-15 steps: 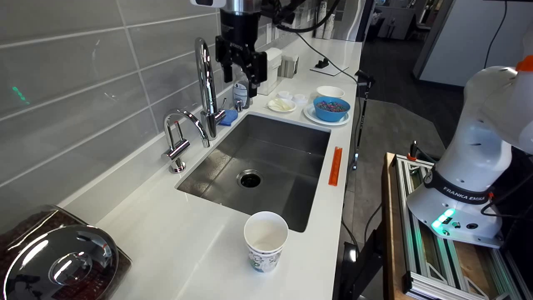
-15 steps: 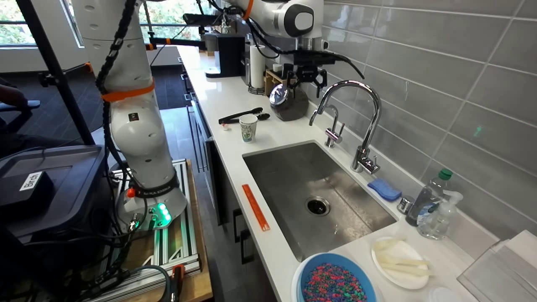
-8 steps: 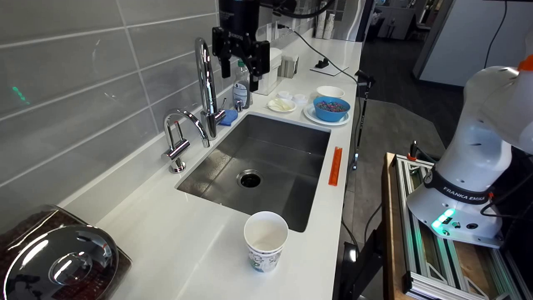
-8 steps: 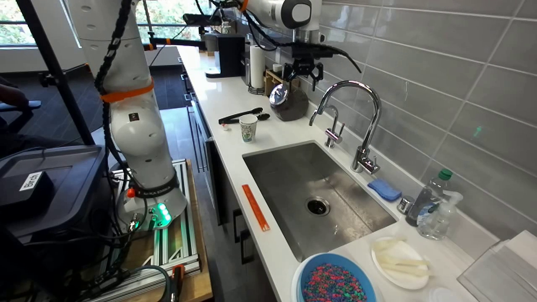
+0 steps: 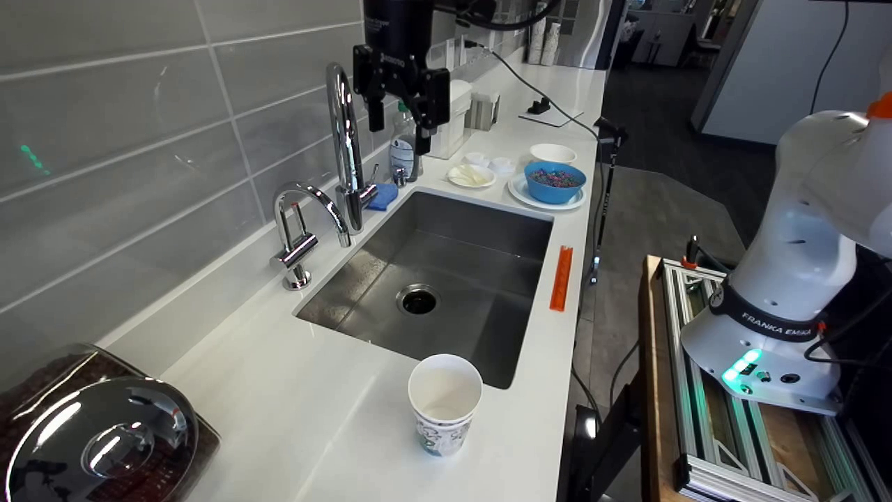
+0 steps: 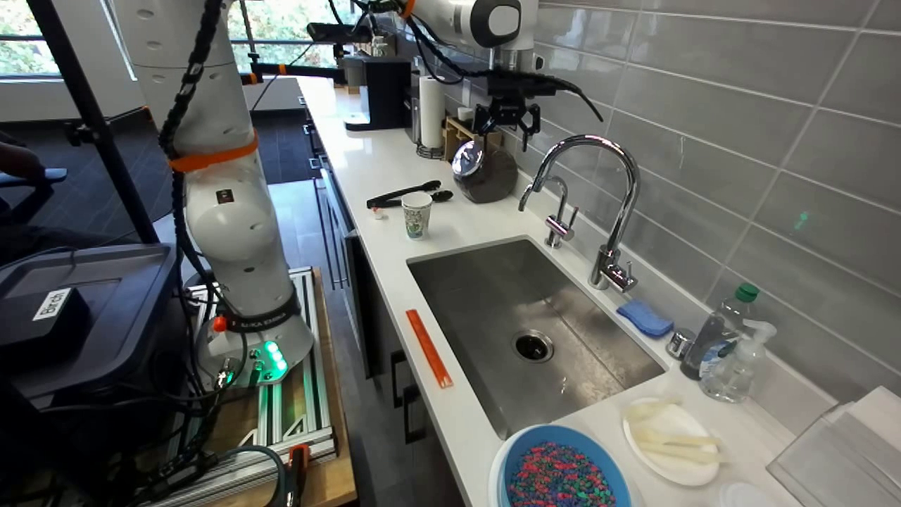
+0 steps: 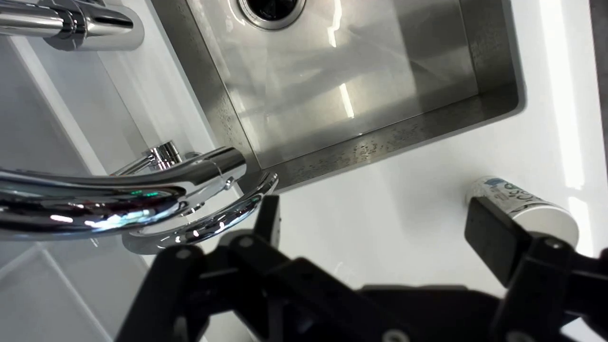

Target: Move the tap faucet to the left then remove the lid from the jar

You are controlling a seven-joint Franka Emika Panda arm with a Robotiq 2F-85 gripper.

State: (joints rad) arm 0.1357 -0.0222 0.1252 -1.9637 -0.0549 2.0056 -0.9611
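- Risen a little since a second ago: the claw [image 5: 400, 139], fingers [image 7: 496, 240] spread, nothing between
- Tap faucet [image 7: 109, 204] near one finger, spout [image 7: 213, 173] seemingly already turned left
- Jar [image 6: 493, 179] well below the claw, lid [image 6: 467, 159] on
- Best now: clear the spout first, straddle the knob [image 5: 117, 450] squarely, lift along the lid's tilt

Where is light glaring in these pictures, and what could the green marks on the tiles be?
Wrist view: white streaks on the counter and sink, highlights along the tap faucet; in an exterior view, a white streak on the lid; in both exterior views, green marks on the tiles, probably reflecting the green lights on the robot's base.
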